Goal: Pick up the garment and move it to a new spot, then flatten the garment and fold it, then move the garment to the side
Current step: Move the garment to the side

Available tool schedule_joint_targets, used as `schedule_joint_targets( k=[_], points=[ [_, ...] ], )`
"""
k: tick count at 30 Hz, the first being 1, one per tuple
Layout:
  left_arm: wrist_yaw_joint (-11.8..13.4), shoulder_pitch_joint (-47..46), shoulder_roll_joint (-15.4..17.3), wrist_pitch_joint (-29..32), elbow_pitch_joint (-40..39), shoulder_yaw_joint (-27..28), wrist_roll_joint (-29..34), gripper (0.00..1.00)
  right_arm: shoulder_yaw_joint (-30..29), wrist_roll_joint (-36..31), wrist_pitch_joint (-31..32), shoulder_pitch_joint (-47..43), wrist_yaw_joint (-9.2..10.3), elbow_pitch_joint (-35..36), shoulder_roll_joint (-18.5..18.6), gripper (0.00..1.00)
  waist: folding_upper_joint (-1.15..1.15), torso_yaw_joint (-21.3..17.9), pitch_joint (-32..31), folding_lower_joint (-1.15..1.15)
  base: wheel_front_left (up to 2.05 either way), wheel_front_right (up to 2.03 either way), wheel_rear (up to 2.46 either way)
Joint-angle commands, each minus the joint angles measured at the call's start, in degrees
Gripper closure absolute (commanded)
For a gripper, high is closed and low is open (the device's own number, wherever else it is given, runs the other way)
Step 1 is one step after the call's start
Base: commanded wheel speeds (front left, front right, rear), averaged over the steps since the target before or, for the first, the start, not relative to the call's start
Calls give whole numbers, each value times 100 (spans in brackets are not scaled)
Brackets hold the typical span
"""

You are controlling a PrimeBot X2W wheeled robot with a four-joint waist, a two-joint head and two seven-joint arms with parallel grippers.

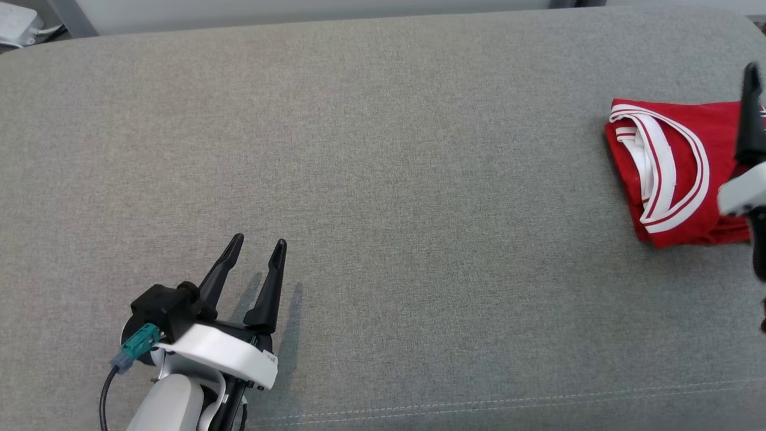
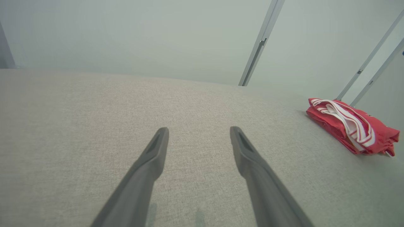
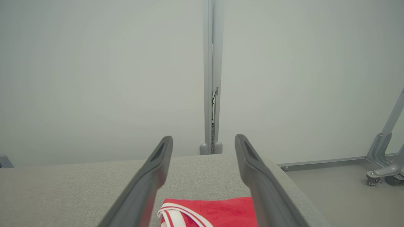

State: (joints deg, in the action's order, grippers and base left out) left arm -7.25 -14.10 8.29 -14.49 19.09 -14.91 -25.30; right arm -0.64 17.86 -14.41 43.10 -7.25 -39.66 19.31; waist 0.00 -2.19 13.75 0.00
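Right claw (image 3: pixel 203 138) apart above folded red garment (image 1: pixel 670 173); left claw (image 1: pixel 260 240) apart, low over grey surface (image 1: pixel 419 179)

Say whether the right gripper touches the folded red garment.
Cannot tell. Right wrist view: the right gripper overlaps the folded red garment, hiding any gap.

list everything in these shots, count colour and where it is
garment: one, red with white trim, folded, near the right end of the surface
surface: one, grey fabric, spans the head view
uprights: three, grey metal, along the pale wall behind the surface
wheeled base: one, grey, on the floor at the right edge of the right wrist view
box: one, white, beyond the surface's far left corner
left hand: one, dark, open, over bare surface at lower left
right hand: one, dark, open, over the garment
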Motion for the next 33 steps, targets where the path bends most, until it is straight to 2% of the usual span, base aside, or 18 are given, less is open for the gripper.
schedule_joint_targets(
  k=[1, 6, 15, 24, 33],
  points=[
    [-24, 49, 65, -51, -107, 299, 77, 0, 157, -66, -57, -427, -24, 387, -80, 0, 0, 16, -162, 0, 0, 0, 0],
    [-24, 174, -32, -51, -86, 533, 250, 0, 245, -13, -58, -1092, -24, 901, -409, 0, 0, 54, -387, 0, 0, 0, 0],
    [-24, 359, -246, -51, -37, 1040, 630, 0, 398, -83, -58, -1797, -24, 1339, -540, 0, 0, 286, -733, 0, 0, 0, 0],
    [-24, 636, -379, -51, -6, 1272, 851, 0, 112, -463, -59, -2578, -24, 1558, -928, 0, 0, 559, -1142, 0, 0, 0, 0],
    [43, 906, -465, -51, -138, 1726, 1329, 0, -128, -932, -59, -3085, -24, 1774, -1206, 0, 0, 616, -1347, 0, 0, 0, 0]
  ],
)
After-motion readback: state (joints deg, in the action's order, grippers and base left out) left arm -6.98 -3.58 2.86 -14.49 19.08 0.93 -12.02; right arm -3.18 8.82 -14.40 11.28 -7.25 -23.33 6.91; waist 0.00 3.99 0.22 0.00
